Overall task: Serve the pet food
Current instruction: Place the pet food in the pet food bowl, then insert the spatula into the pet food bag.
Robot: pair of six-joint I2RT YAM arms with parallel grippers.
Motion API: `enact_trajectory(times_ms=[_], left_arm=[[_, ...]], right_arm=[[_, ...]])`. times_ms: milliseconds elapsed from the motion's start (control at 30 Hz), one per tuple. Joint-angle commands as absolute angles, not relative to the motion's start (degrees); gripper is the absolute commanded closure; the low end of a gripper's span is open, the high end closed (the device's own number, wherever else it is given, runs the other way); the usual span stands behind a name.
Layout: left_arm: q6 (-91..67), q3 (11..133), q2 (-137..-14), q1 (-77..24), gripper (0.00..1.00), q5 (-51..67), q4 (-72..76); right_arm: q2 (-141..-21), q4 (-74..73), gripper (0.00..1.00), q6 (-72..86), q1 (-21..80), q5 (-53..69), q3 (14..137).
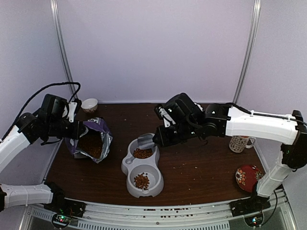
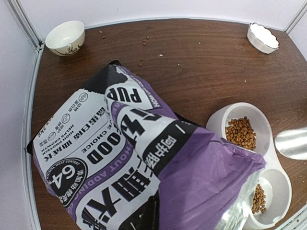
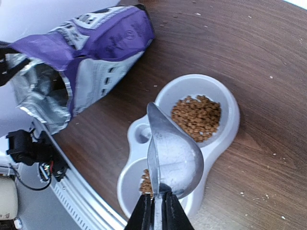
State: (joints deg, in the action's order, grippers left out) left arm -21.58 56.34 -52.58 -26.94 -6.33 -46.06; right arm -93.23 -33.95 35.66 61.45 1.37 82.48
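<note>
We judge the step in hand to be the tip-out. The right gripper (image 3: 156, 213) is pinched tight on the thin handle of the metal scoop (image 3: 175, 153), which hangs tilted over the grey double bowl (image 1: 128, 163), and its polished hollow looks empty. The pet food (image 3: 196, 117) lies in both wells. There is a fuller heap in the twelve o'clock well and a thinner scatter (image 1: 141, 180) in the six o'clock one, with more showing inside the purple bag (image 1: 93, 141) at the bowl's nine o'clock.

The left gripper (image 1: 76, 128) is closed on the bag's rim at nine o'clock, holding the mouth up and open. Its fingers are hidden in the wrist view, so we take the hold from above.

The next move, as we read it, calls for swinging the scoop toward nine o'clock and dipping it into that mouth without snagging the soft edge — then carrying it level to the sparser well.

The kibble is small, dry, reddish-brown pellets, and a few strays dot the dark wood-grain table (image 1: 201, 167). The bag is crinkly film with a silver foil lining. The bowl is smooth moulded plastic — two round wells joined at a waist.
</note>
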Motion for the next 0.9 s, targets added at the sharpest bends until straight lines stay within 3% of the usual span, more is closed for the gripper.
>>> enact_trajectory(times_ms=[0,400,867], left_arm=[[-24.15,57.69,-53.83,-25.84,1.00,-5.35,-40.31],[-30.10,62.68,-60.15,-27.94,1.00,-0.64,-40.00],[-33.45,63.77,-62.59,-30.72,1.00,1.93,-39.95]], right_arm=[[-88.56,-27.20,1.00,33.61,65.25,5.32,84.84],[-97.28,-20.64,1.00,30.77,70.88,7.95,94.06],[-116.99,-22.16,1.00,30.16,71.10,-0.99,108.69]])
